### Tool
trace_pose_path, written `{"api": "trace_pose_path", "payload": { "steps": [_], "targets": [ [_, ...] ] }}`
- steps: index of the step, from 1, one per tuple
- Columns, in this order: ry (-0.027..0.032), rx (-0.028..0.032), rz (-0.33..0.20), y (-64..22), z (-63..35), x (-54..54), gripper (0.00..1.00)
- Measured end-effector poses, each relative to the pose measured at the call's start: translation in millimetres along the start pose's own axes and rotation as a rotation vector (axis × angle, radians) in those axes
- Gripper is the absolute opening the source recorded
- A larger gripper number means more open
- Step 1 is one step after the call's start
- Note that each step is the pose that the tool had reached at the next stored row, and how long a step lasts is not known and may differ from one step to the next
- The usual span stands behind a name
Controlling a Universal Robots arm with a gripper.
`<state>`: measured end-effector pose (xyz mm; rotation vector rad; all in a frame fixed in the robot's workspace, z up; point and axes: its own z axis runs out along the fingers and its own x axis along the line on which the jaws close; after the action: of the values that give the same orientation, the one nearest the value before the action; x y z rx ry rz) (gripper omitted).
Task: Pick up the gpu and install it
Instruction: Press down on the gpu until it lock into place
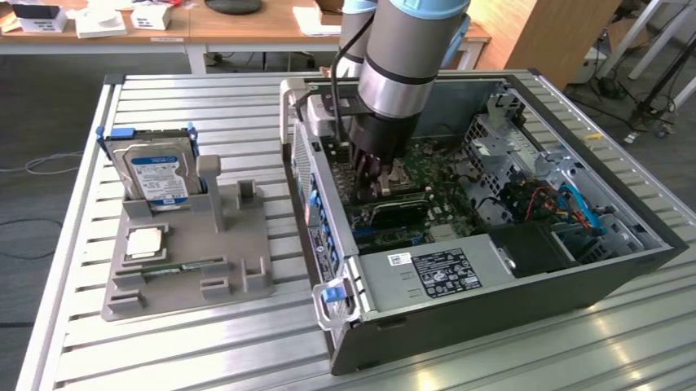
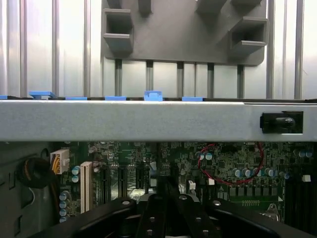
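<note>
The gpu (image 1: pixel 397 213), a green card with a black cooler, stands on edge on the motherboard (image 1: pixel 441 175) inside the open computer case (image 1: pixel 490 303). My gripper (image 1: pixel 373 192) reaches down into the case and is shut at the card's upper edge near its end by the case's rear wall. In the wrist view the black fingers (image 2: pixel 148 208) meet at the gripper (image 2: pixel 166 196) over a dark thin edge, above the motherboard (image 2: pixel 233 161) and its slots. How deep the card sits in its slot is hidden by the gripper.
A grey holder (image 1: pixel 185 252) at the exterior view's left carries a hard drive (image 1: pixel 156 173), a processor (image 1: pixel 145 243) and a memory stick (image 1: pixel 174 267). The case wall (image 2: pixel 148 121) rises close beside the gripper. The power supply (image 1: pixel 435 273) and cables (image 1: pixel 566 208) crowd the case.
</note>
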<state>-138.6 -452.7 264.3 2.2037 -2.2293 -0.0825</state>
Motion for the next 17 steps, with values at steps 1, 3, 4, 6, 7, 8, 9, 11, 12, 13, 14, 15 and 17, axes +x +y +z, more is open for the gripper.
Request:
{"api": "trace_pose_path", "payload": {
  "steps": [1, 3, 4, 6, 7, 8, 9, 11, 12, 13, 14, 15, 17],
  "targets": [
    [0.0001, -0.0003, 0.000, -1.3, -0.1, 0.0, 0.11],
    [0.0000, -0.0008, 0.000, -4.0, -0.2, 0.0, 0.11],
    [0.0000, -0.0011, 0.000, -5.4, -0.2, 0.0, 0.11],
    [0.0001, -0.0015, 0.000, -8.1, -0.4, 0.0, 0.11],
    [0.0000, -0.0017, 0.000, -9.2, -0.4, -0.1, 0.11],
    [0.0001, -0.0019, 0.000, -10.3, -0.5, -0.1, 0.11],
    [0.0001, -0.0022, 0.000, -11.4, -0.5, -0.1, 0.11],
    [0.0001, -0.0028, 0.000, -14.0, -0.6, -0.1, 0.11],
    [0.0001, -0.0033, 0.000, -15.4, -0.7, -0.1, 0.11],
    [0.0002, -0.0038, 0.000, -17.0, -0.8, -0.2, 0.11],
    [0.0001, -0.0043, 0.000, -18.7, -0.8, -0.2, 0.11],
    [0.0001, -0.0048, 0.000, -20.3, -0.9, -0.2, 0.11],
    [0.0002, -0.0061, 0.000, -23.9, -1.1, -0.2, 0.11]
  ]
}}
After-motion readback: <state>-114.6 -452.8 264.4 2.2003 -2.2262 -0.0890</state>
